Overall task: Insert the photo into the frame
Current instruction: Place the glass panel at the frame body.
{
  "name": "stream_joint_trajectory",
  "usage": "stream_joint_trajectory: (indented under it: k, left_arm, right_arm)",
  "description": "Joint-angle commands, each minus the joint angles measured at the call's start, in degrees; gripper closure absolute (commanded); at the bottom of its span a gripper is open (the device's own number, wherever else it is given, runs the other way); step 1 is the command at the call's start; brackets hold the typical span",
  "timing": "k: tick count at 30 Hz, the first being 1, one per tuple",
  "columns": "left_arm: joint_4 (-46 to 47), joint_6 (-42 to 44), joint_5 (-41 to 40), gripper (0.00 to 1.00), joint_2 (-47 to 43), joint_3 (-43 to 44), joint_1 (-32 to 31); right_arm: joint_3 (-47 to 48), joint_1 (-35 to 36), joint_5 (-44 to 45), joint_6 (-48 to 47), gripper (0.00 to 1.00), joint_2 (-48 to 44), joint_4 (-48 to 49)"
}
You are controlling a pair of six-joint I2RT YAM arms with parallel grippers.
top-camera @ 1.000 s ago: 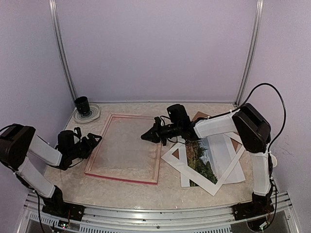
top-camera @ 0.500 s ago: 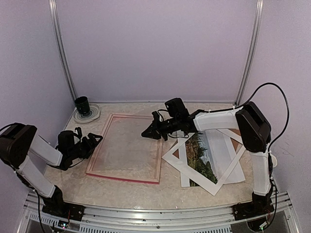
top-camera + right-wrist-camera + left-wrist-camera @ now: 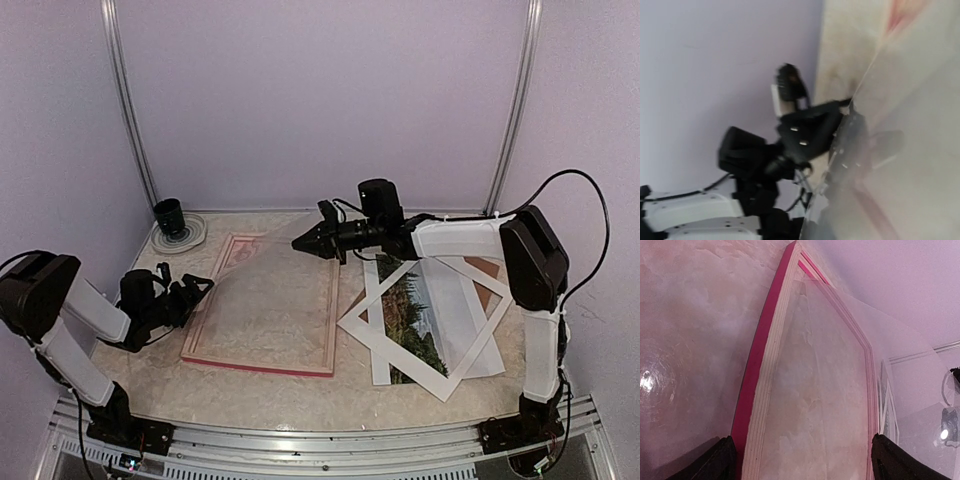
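Note:
The frame lies flat on the table, pale back upward with pink-red edges. My right gripper is shut on the edge of a clear pane. It holds that side raised above the frame's far right corner, and the pane slopes down to the left. My left gripper stands open at the frame's left rail, with its fingertips on either side of the rail. The photo lies to the right of the frame, partly covered by the white mat border.
A brown backing board and white sheets lie under the mat at the right. A black cup on a round coaster stands in the back left corner. Lavender walls close off the left, back and right sides.
My right gripper has risen and moved back, tilting the clear pane up off the frame. The frame has slid slightly to the right. The left arm has not moved.

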Motion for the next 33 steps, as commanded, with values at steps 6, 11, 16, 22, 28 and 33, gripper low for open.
stream_joint_trajectory:
  k: [6, 11, 16, 22, 28, 33]
  left_arm:
    - [5.34, -1.26, 3.22, 0.07, 1.73, -0.65, -0.78]
    - [9.28, -2.16, 5.18, 0.08, 1.96, -1.16, -1.16]
    - [12.91, -3.07, 7.74, 0.07, 3.4, -0.81, -1.9]
    - [17.37, -5.36, 9.3, 0.02, 5.7, -1.55, -1.8]
    - [19.61, -6.29, 5.41, 0.01, 1.02, -6.14, 1.24]
    - [10.69, -2.79, -1.95, 0.01, -9.85, -8.45, 2.38]
  right_arm:
    - [7.85, -0.24, -4.64, -2.16, 1.0, 0.83, 5.49]
    - [12.03, -0.46, -5.44, -11.13, 1.0, 1.08, -1.22]
    - [14.92, -0.99, -4.92, -15.69, 1.0, 0.26, -5.9]
    - [16.97, -1.27, -4.63, -17.27, 1.0, 0.26, -7.63]
    - [21.1, -1.25, -3.29, -19.41, 1.0, 2.27, -10.11]
    - [25.46, -0.64, -2.76, -19.01, 1.0, 4.62, -9.93]
